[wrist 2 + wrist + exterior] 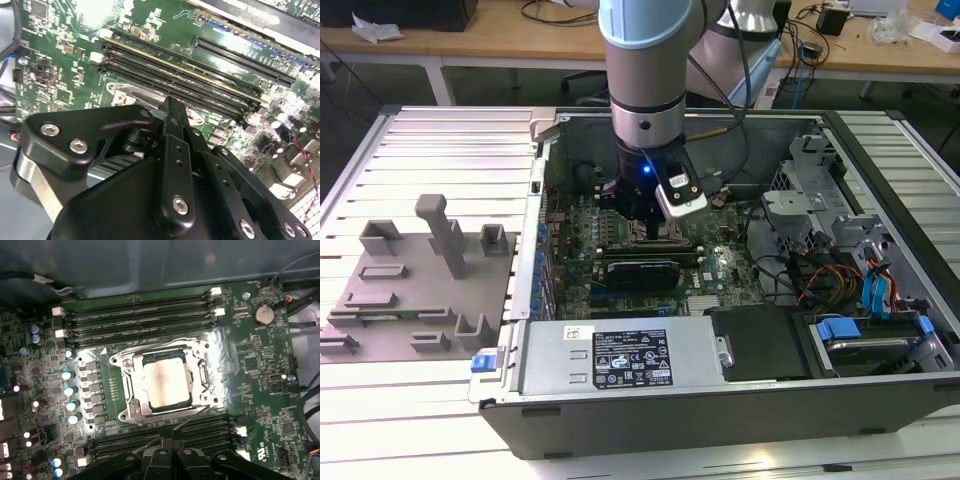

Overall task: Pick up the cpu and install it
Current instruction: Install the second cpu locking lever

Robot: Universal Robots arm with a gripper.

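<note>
the small flat square cpu with its silvery-white metal lid [166, 384] lies already inside the metal socket frame [131, 405] on the green motherboard [250, 365], in the first wrist view. it sits flat and square in the frame, between the two banks of long black memory slots [135, 315], roughly in the middle of the board. nothing touches it from above.

in the exterior view the black gripper [647, 222] of the grey robot arm [647, 60] hangs low inside the open grey computer case [520, 370], above the socket area and just behind the black graphics card [638, 272]. the grey plastic fixture plate with blocks [410, 290] lies outside the case, on the ribbed metal table [420, 140] toward the exterior view's left edge.

in the second wrist view the black fingers [172, 125] of the gripper seem to meet at their tips with nothing between them, so i judge the jaws to be together and empty.

my judgement is that the placing step is finished or nearly so, and the work stands at the seating of the chip. the socket seems not yet locked, though i cannot tell this for sure. any further contact would ask for a soft, straight-down touch, because a tilted push could shift the chip on the delicate contacts under it.
</note>
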